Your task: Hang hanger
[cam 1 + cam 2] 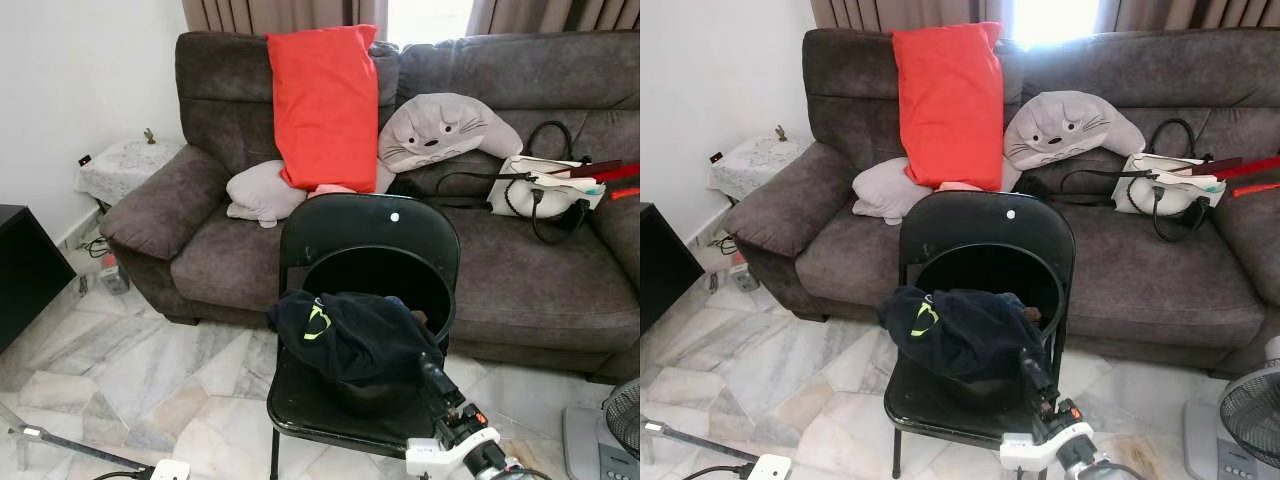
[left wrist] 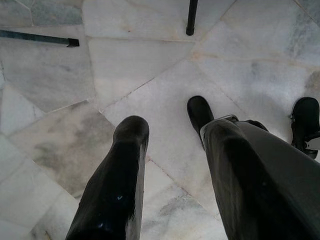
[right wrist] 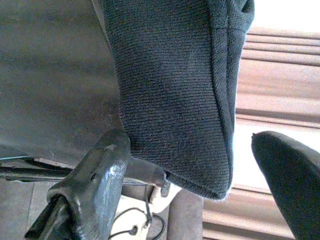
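Note:
A dark navy garment [image 1: 350,335] with a yellow-green logo lies bunched over the rim of a black tub [image 1: 400,262] on the seat of a black folding chair [image 1: 340,225]. My right gripper [image 1: 430,372] reaches up to the garment's lower right edge. In the right wrist view it [image 3: 185,140] is open, with the knitted hem [image 3: 170,100] hanging between its fingers [image 3: 100,170]. A thin dark bar [image 3: 145,172] sticks out under the hem beside one finger; I cannot tell what it is. My left gripper [image 2: 167,117] hangs idle and open over the marble floor.
Behind the chair stands a brown sofa [image 1: 520,270] with a red cushion [image 1: 325,105], a grey plush pillow [image 1: 445,130] and a white bag [image 1: 545,190]. A fan [image 1: 605,430] is at lower right. A power strip [image 1: 165,468] and a metal pole [image 1: 60,445] lie on the floor at left.

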Tool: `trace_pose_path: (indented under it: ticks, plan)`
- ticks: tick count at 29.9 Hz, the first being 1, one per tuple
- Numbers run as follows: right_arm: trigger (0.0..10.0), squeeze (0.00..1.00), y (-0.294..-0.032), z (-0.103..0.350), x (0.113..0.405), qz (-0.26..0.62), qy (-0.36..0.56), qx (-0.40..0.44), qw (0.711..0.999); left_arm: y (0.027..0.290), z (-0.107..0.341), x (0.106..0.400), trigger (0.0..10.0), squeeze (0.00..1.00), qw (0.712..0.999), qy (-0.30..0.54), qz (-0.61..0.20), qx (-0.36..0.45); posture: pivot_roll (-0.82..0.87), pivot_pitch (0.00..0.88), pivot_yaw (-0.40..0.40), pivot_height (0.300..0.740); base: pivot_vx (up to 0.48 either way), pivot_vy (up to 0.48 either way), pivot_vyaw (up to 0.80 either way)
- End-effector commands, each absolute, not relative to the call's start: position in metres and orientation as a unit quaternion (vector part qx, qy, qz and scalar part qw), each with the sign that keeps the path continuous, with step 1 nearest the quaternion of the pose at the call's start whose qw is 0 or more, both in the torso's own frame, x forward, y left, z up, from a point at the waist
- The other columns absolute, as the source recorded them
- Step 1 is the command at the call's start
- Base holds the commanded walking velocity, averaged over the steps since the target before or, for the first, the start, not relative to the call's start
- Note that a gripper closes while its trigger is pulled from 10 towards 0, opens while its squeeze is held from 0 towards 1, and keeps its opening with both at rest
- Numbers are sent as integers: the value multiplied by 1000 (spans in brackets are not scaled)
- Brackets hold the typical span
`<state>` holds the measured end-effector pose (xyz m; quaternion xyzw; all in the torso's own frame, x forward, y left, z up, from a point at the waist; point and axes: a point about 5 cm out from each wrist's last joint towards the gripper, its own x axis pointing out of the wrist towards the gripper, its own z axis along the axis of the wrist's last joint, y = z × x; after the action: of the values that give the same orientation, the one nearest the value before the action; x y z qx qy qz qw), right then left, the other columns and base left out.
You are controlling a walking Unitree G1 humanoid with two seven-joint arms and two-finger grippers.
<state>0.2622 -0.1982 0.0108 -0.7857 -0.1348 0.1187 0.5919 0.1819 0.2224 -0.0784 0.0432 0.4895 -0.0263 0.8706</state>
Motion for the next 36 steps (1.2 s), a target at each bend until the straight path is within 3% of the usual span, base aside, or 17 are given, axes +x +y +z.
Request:
trace_pose_path:
  ticks: [1, 28, 32, 36]
  plan:
    - [10000, 0, -193, 8, 261, 129, -142, -782, 593, 226, -79, 180, 10000, 0, 869, 493, -17, 41, -112, 0, 93, 740, 0, 0, 0]
    - [10000, 0, -193, 8, 261, 129, -142, -782, 593, 226, -79, 180, 10000, 0, 869, 493, -17, 41, -112, 0, 93, 740, 0, 0, 0]
    - [10000, 0, -195, 3, 269, 147, -129, -796, 572, 229, -78, 180, 10000, 0, 871, 489, -12, 46, -69, 1, 111, 740, 0, 0, 0]
    - [10000, 0, -196, 0, 269, 153, -118, -799, 570, 229, -78, 180, 10000, 0, 871, 489, -12, 47, -67, 2, 110, 740, 0, 0, 0]
